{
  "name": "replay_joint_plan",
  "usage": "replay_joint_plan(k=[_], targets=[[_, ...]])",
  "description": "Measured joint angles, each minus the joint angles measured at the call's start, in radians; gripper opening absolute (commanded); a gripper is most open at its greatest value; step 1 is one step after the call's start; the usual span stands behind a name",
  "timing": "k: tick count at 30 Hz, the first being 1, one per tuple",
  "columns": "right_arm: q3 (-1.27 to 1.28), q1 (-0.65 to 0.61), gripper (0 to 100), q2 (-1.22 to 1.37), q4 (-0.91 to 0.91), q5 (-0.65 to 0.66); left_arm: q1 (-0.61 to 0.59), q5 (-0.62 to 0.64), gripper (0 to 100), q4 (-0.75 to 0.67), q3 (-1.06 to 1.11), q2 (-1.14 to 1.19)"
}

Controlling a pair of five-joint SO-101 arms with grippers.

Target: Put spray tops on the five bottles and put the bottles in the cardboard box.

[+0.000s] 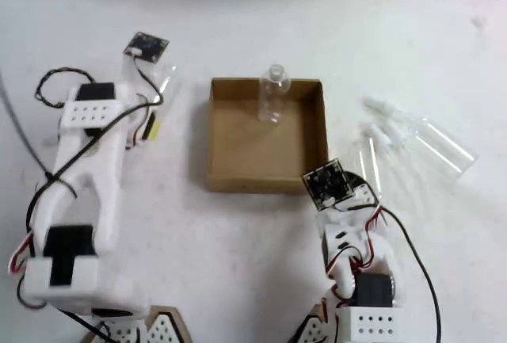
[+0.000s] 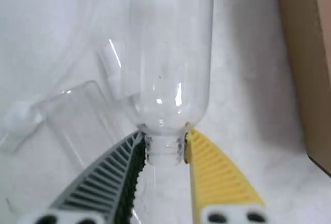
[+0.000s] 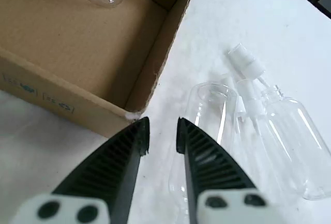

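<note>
My left gripper (image 2: pixel 165 151) is shut on the neck of a clear bottle (image 2: pixel 173 53) with no top, just left of the cardboard box (image 1: pixel 238 169). In the high view that bottle (image 1: pixel 164 81) is by the left arm's wrist. One clear bottle (image 1: pixel 275 93) stands upright inside the box at its far side. My right gripper (image 3: pixel 163 133) hovers by the box's near right corner (image 3: pixel 132 115), its fingers a narrow gap apart with nothing between them. Beyond it lie two clear bottles (image 3: pixel 207 115) (image 3: pixel 295 141) and white spray tops (image 3: pixel 245 69).
Another clear bottle (image 2: pixel 67 125) lies on the table beside the one held by my left gripper. The box wall (image 2: pixel 310 53) is close to it on one side. The white table (image 1: pixel 238 280) in front of the box is bare between the two arms.
</note>
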Motion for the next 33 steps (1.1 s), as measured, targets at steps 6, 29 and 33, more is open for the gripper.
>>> replay_joint_plan(k=[6, 29, 33], targets=[[0.0, 0.0, 7.4, 0.0, 0.0, 0.0, 0.0, -0.002, 10, 0.157, 0.0, -0.239], [0.0, 0.0, 7.4, 0.0, 0.015, 0.0, 0.25, 0.071, 10, 0.262, 0.261, -1.122], [0.0, 0.0, 7.5, 0.0, 0.015, 0.0, 0.295, 0.075, 10, 0.213, 0.328, -1.1]])
